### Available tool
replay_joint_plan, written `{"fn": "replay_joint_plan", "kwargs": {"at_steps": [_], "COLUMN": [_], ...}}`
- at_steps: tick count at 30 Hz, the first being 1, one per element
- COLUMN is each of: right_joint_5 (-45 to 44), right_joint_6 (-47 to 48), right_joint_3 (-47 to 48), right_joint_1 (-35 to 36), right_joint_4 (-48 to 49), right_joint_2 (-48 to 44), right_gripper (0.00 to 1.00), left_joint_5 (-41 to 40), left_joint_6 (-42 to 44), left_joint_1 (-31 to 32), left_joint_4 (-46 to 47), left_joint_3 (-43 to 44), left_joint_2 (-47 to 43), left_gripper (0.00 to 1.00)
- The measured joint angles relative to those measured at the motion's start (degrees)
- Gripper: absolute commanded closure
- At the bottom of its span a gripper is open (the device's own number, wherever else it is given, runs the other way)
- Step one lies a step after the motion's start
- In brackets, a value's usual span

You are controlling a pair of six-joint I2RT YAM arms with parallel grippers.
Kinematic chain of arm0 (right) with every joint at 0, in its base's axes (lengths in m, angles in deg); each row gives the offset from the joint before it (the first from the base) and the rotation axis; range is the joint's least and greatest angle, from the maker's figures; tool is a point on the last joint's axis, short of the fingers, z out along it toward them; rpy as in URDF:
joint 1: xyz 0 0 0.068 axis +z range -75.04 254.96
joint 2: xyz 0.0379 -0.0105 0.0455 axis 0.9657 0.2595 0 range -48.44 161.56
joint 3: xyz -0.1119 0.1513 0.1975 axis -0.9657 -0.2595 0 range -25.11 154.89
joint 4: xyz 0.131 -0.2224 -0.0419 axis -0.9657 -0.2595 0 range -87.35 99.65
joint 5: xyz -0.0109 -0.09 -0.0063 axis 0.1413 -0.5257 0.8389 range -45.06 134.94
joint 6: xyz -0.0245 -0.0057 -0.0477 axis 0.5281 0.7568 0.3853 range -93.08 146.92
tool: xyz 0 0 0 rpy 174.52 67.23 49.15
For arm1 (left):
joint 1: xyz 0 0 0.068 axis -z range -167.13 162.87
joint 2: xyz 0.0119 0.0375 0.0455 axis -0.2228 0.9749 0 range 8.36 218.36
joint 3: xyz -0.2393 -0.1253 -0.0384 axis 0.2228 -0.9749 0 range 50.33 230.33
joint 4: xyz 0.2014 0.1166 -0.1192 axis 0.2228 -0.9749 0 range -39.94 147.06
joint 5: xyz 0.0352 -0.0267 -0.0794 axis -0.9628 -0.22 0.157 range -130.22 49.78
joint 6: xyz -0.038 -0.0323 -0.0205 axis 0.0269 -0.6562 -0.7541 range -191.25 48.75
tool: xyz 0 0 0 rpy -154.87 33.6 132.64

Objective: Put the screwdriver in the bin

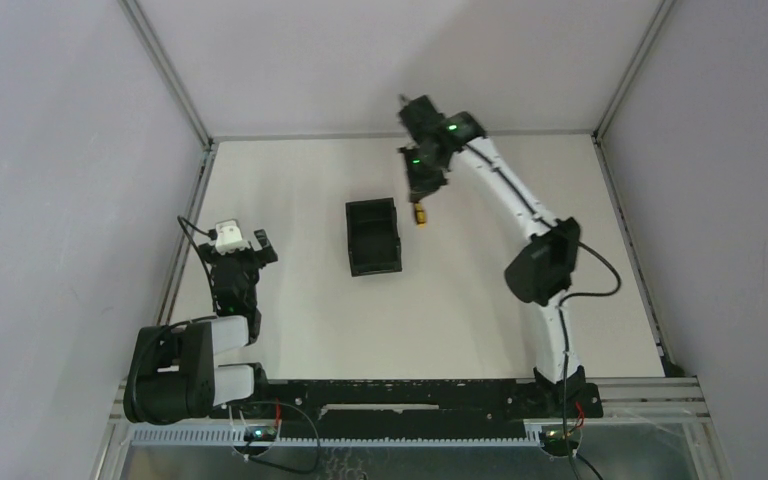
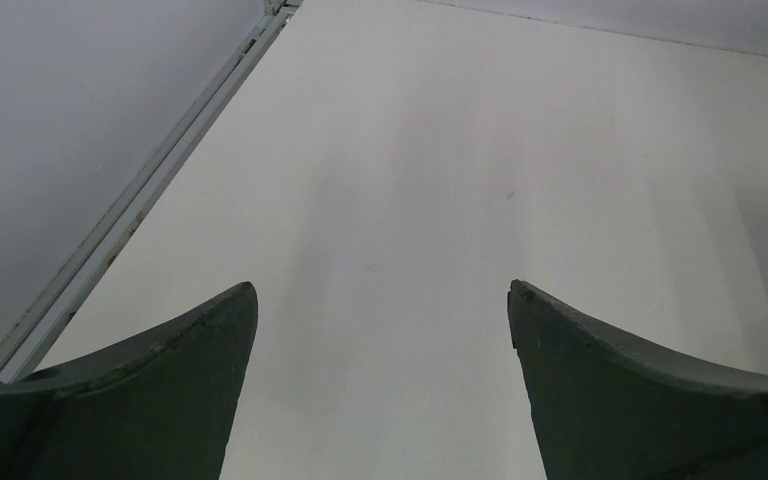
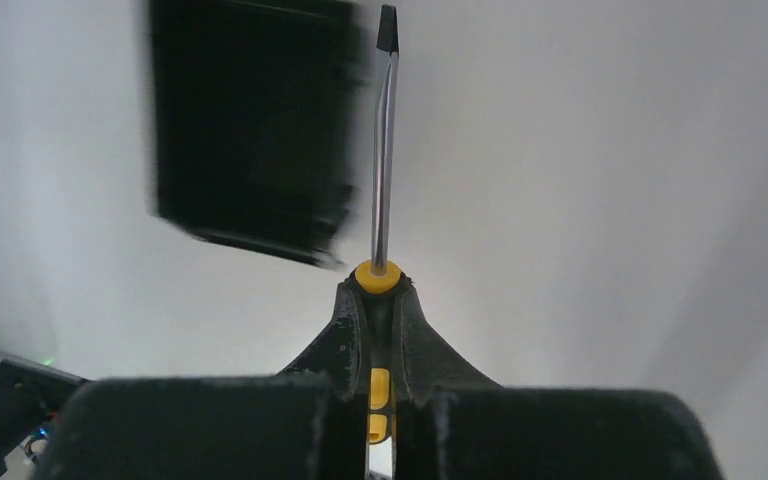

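Right gripper (image 3: 378,300) clamped on screwdriver (image 3: 384,150), aloft beside the bin (image 1: 351,240), not in it; left gripper (image 2: 380,300) spread wide

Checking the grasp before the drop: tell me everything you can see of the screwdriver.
The screwdriver has a mostly hidden yellow handle, a yellow collar and a thin grey metal shaft ending in a dark flat tip. The right pincer is shut on its handle, with the shaft pointing straight out past the fingertips. It is held beside the bin, outside it.

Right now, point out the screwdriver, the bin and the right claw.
screwdriver (image 3: 385,150), right wrist view, middle of the shaft.
bin (image 1: 376,268), top view, near wall.
right claw (image 3: 379,288), right wrist view, between its fingertips.
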Motion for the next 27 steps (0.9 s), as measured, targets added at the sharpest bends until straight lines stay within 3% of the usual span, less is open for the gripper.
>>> {"fn": "replay_joint_plan", "kwargs": {"at_steps": [3,6,13,24,27], "right_joint_5": [0.42,0.35,-6.21,-13.42,-13.75], "right_joint_6": [0.44,1.84,8.59,12.5,12.44], "right_joint_3": [9.99,12.76,7.48,0.0,-1.29], "right_joint_1": [6.75,11.58,17.44,18.27,18.29], "right_joint_4": [0.83,2.99,10.91,16.63,16.74], "right_joint_2": [7.45,10.78,11.76,18.64,19.96], "right_gripper": [1.0,1.0,1.0,0.99,0.81], "left_joint_5": [0.0,0.0,0.0,0.0,0.0], "left_joint_6": [0.0,0.0,0.0,0.0,0.0], "left_joint_1": [0.0,0.0,0.0,0.0,0.0], "left_joint_4": [0.0,0.0,0.0,0.0,0.0], "left_joint_3": [0.0,0.0,0.0,0.0,0.0], "left_joint_2": [0.0,0.0,0.0,0.0,0.0], "left_gripper": [0.0,0.0,0.0,0.0,0.0]}}
